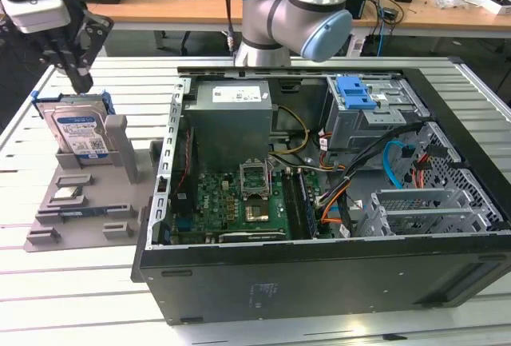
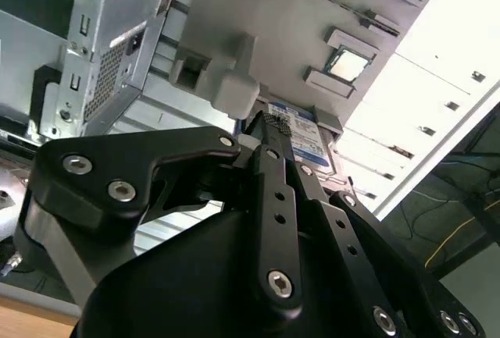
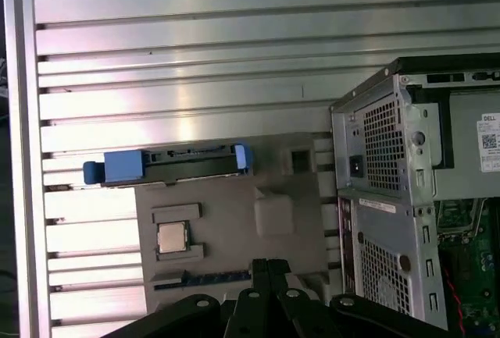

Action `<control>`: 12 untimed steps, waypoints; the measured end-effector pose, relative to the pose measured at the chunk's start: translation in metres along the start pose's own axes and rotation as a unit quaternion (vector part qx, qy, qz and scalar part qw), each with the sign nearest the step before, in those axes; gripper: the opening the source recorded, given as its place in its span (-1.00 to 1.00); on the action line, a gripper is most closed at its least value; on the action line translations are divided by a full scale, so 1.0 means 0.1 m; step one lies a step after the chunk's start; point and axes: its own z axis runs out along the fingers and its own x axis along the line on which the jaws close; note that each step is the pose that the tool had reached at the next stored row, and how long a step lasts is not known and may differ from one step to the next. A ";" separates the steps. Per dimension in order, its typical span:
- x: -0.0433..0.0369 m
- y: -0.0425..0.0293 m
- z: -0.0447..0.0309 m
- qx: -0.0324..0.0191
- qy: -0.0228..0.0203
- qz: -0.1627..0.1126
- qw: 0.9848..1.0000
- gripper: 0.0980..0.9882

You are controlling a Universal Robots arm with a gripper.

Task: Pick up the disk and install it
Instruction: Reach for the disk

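Gripper (image 1: 81, 84) just above disk (image 1: 78, 126), upright in grey holder (image 1: 120, 194); clenched on nothing. Risk: off-centre descent strikes disk's top edge, tipping it from holder.

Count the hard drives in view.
1. The silver metal hard drive with a blue plastic bracket stands on edge in the grey plastic fixture, on the exterior view's left, outside the open black computer case. More may be hidden inside the case.
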 end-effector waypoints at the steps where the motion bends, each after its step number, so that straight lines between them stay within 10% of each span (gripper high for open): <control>1: 0.060 -0.004 0.000 0.000 0.000 0.000 1.000 -0.98; 12: 0.515 -0.007 0.015 0.001 0.000 0.000 1.000 -0.98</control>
